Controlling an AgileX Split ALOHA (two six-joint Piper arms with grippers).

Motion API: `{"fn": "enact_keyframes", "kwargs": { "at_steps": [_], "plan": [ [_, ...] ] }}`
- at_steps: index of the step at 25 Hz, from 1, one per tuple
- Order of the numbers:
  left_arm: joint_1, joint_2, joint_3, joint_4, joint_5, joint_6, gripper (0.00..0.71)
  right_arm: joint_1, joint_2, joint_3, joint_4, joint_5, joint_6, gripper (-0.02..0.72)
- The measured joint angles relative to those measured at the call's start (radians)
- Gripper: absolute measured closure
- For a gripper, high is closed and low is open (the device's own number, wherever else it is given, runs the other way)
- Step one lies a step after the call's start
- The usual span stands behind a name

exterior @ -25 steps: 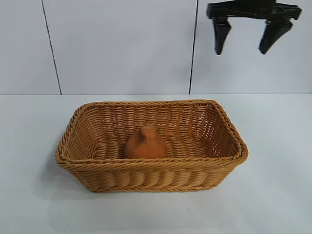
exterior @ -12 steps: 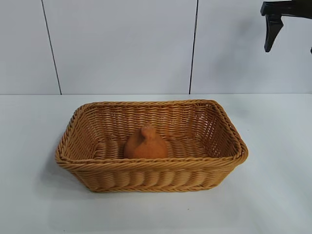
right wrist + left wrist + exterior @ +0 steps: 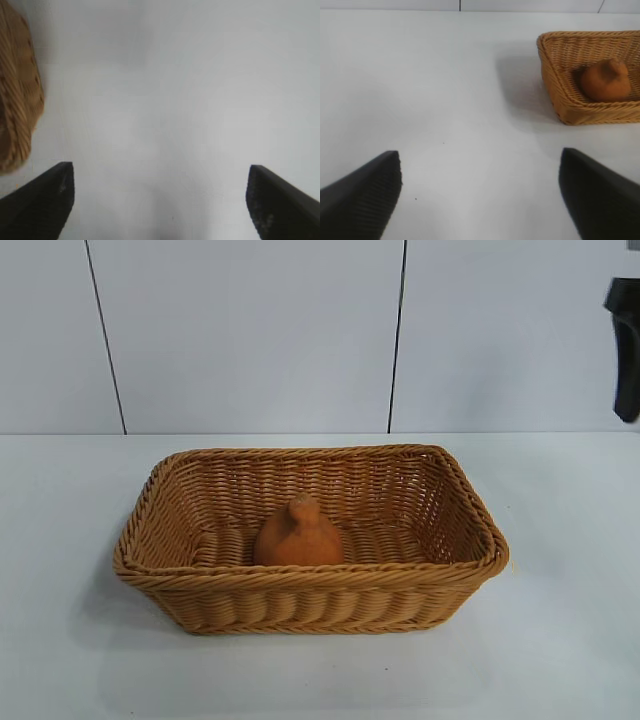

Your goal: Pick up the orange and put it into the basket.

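The orange (image 3: pixel 298 534), a dull orange-brown lump with a knob on top, lies inside the tan wicker basket (image 3: pixel 300 585) in the middle of the white table. It also shows in the left wrist view (image 3: pixel 605 81), inside the basket (image 3: pixel 555 85). My right gripper (image 3: pixel 160 185) is open and empty over bare table beside the basket's corner (image 3: pixel 17 110); only one of its fingers (image 3: pixel 627 350) shows at the exterior view's right edge, high above the table. My left gripper (image 3: pixel 480 175) is open and empty over bare table, well away from the basket.
A white panelled wall (image 3: pixel 250 335) stands behind the table. White tabletop (image 3: pixel 560 640) surrounds the basket on all sides.
My right gripper has moved to the right, from above the basket's far right corner to the exterior view's right edge. The orange and basket have not moved.
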Motion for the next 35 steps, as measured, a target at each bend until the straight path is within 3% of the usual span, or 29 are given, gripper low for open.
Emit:
{"fn": "enact_keyframes", "kwargs": {
  "at_steps": [5, 14, 30, 35],
  "plan": [
    [0.0, 0.0, 0.0, -0.001, 0.0, 0.0, 0.098, 0.0, -0.288, 0.311, 0.0, -0.005, -0.003, 0.063],
    [0.0, 0.0, 0.0, -0.001, -0.001, 0.0, 0.098, 0.0, -0.833, 0.618, -0.001, -0.191, -0.004, 0.063],
    [0.0, 0.0, 0.0, -0.001, -0.001, 0.0, 0.098, 0.0, -1.432, 0.64, -0.002, -0.197, -0.004, 0.063],
    [0.0, 0.0, 0.0, -0.001, -0.001, 0.0, 0.098, 0.0, -1.481, 0.64, -0.002, -0.194, -0.005, 0.063]
  ]
}}
